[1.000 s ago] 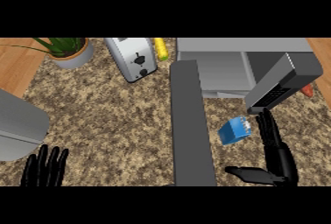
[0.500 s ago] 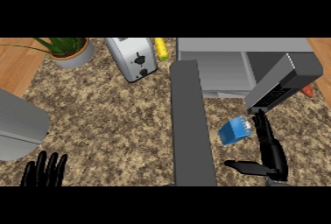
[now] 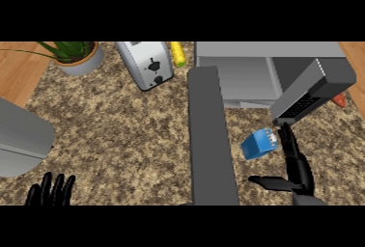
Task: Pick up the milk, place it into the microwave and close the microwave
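The milk (image 3: pixel 257 144) is a small blue carton lying on the speckled counter, just right of the microwave's open door (image 3: pixel 210 144). The microwave (image 3: pixel 267 72) stands at the back right with its cavity open toward me. My right hand (image 3: pixel 296 166) is open at the lower right, fingers stretched up along the carton's right side and thumb out to the left below it; I cannot tell whether the fingers touch the carton. At the lower left edge my left hand (image 3: pixel 51 190) rests open with its fingers up.
A toaster (image 3: pixel 147 64) stands at the back centre with a yellow object (image 3: pixel 177 53) beside it. A potted plant (image 3: pixel 75 55) is at the back left. A grey rounded object (image 3: pixel 21 137) sits at the left edge. An orange item (image 3: pixel 339 100) peeks from behind the microwave.
My right hand has moved a little left and slightly forward while staying beside the carton. The left hand has sunk slightly lower. The milk has not moved.
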Action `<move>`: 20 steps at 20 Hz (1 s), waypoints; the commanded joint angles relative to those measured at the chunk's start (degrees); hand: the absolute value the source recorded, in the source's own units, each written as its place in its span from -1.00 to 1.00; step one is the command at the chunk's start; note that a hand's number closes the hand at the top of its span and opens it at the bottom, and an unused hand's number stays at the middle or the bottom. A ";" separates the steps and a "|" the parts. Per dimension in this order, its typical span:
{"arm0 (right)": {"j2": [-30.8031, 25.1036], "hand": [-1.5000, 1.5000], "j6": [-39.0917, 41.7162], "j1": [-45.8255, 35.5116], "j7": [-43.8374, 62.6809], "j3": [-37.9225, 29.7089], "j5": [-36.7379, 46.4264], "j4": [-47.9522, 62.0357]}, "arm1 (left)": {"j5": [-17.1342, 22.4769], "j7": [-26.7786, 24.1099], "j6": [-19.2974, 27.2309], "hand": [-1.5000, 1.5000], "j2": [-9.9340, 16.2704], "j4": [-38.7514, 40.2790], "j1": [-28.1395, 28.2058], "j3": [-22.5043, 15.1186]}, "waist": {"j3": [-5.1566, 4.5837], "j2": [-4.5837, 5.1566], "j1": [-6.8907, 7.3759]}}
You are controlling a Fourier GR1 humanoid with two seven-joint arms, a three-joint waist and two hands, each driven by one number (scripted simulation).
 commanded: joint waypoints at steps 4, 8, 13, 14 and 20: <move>0.37 -1.00 -0.28 -2.95 -5.86 0.50 0.90 7.10 | 1.87 0.33 -0.90 -1.00 1.50 -1.78 1.76 1.10 | -0.01 -0.02 0.00; -0.25 -1.00 0.23 -8.19 -7.11 0.14 1.04 11.80 | 1.19 -0.77 -1.16 -1.00 1.01 -0.71 2.61 -0.02 | 0.00 0.02 0.16; 0.33 -1.00 1.28 -7.35 -5.59 0.19 -0.30 11.74 | -1.56 -4.10 -1.34 -1.00 0.06 0.81 3.64 -1.76 | -0.02 -0.05 -0.01; 1.34 -1.00 0.53 -9.71 -7.37 -0.41 -0.53 14.83 | 0.59 -0.55 0.61 -1.00 -0.73 1.92 -0.96 -0.26 | -0.01 0.03 -0.01; 1.63 -1.00 -5.44 -14.58 -6.27 -2.57 -1.07 18.20 | 1.82 -1.11 -1.44 -1.00 1.76 -2.89 4.83 0.15 | 0.00 0.01 0.22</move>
